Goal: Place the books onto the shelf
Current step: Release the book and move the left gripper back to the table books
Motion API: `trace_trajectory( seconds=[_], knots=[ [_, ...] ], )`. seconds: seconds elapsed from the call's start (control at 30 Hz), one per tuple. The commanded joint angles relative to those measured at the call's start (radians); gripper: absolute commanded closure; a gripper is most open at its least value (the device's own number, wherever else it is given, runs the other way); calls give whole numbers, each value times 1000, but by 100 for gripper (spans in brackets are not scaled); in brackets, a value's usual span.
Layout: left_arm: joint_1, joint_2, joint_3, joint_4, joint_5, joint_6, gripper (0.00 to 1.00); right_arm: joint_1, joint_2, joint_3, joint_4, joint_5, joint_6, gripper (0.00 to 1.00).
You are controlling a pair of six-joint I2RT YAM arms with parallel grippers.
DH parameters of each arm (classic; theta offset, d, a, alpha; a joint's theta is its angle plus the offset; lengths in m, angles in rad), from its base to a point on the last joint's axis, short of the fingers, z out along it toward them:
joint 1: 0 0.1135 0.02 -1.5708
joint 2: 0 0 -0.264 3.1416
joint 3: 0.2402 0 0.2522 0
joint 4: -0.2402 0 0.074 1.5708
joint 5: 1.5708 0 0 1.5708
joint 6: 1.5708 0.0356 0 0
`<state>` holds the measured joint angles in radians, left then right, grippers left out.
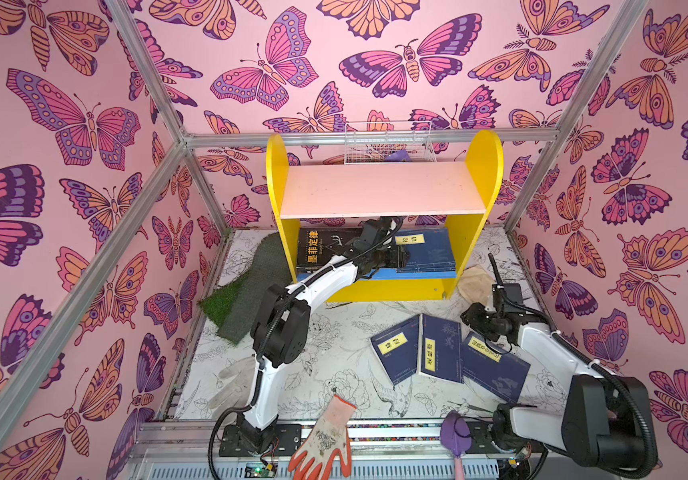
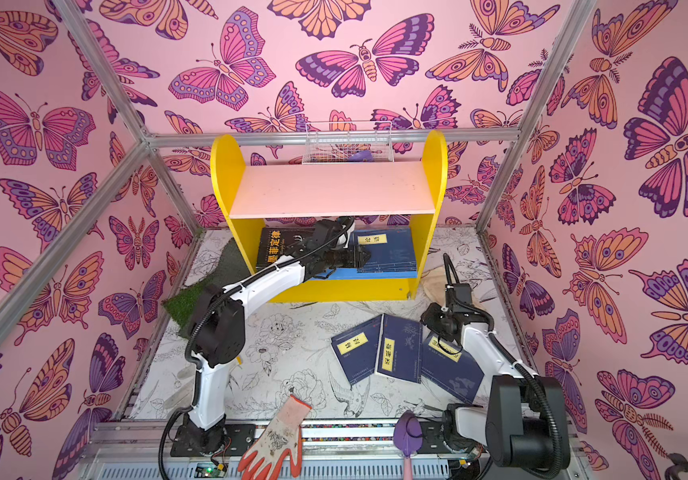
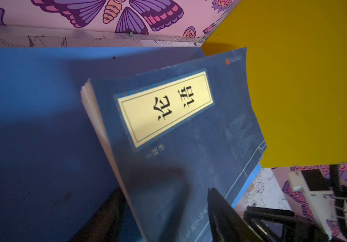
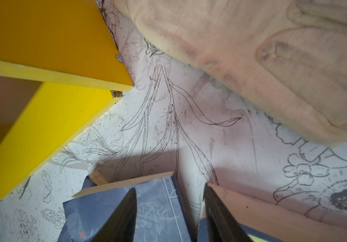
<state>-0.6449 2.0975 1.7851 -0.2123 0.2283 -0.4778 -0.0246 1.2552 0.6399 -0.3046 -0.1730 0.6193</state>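
With the lower board [image 3: 32, 104] of the shelf [image 3: 294, 83] bearing the navy book [image 3: 189, 146], the left gripper [image 3: 165, 190] stands spread astride it — right gripper [image 4: 170, 187] likewise spread.

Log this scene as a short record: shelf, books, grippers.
Shelf: two tiers, yellow sides
Upper board: nothing on it
Lower board: dark book left, navy book right, covers up
Table: three navy books, covers up, side by side
Left gripper: open, in the lower tier over the navy book
Right gripper: open, low over the table's books, holding nothing
Not yet shelved: three books
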Motion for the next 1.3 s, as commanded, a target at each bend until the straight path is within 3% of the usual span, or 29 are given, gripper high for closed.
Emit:
trace_trajectory(
  seconds=[0.0,0.13,0.33,0.57,0.63,0.77,0.97,1.27],
  knots=[
    [-20,-53,0,-59,-77,14,30,5,-19,14,-17,18,-20,47],
    [-32,-67,18,-106,-180,38,26,6,-32,14,-21,23,-17,47],
    [-36,-104,-1,-114,-243,40,23,5,-53,11,-34,20,-18,47],
    [-103,-286,-210,-110,-278,50,23,11,-61,-63,-32,-62,-15,47],
    [-130,-336,-291,-111,-249,42,24,14,-55,-93,-26,-103,-18,47],
    [-175,-386,-431,-106,-67,51,23,22,-31,-156,-16,-180,-19,47],
    [-239,-323,-529,-97,157,177,21,24,-3,-156,-27,-206,-55,47],
    [-274,-190,-471,-92,184,259,26,23,40,-155,7,-246,-53,47]
  ],
)
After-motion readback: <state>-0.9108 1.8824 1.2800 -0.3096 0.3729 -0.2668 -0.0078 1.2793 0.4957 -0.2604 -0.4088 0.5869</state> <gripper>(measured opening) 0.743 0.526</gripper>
